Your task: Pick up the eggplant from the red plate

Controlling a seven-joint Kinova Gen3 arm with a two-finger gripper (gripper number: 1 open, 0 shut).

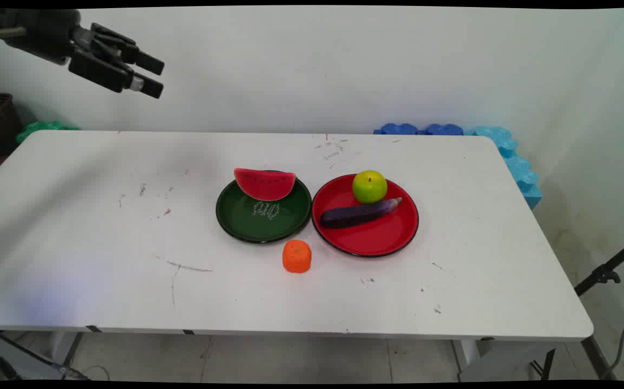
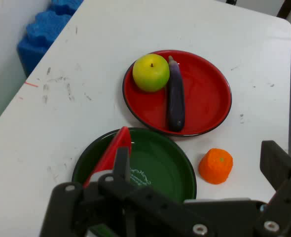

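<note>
The claw [image 1: 149, 75] hangs high off the upper left, well above the white counter [image 1: 101, 227], its two fingers apart and gripping nothing. Everything on the counter lies well away from it, to its right and below.

Nearest of the things is the green plate [image 1: 263, 219], which carries a watermelon slice [image 1: 264, 183] standing on its far rim; in the hand view that slice [image 2: 113, 150] is partly hidden behind the claw's own linkage. Just in front of the plate, between it and its neighbour, an orange [image 1: 296, 256] sits on the bare counter, apart from both rims as far as the main view lets me judge.

Further right again, the red plate [image 1: 376, 237] sits beside the green one, their rims almost touching. On it a green apple [image 1: 369, 186] sits at the far side, with a purple eggplant [image 1: 359, 214] lying just in front of it, touching or nearly so.

Past the counter's far right corner, farthest from the claw, blue foam pieces [image 1: 511, 156] lean along the wall.
</note>
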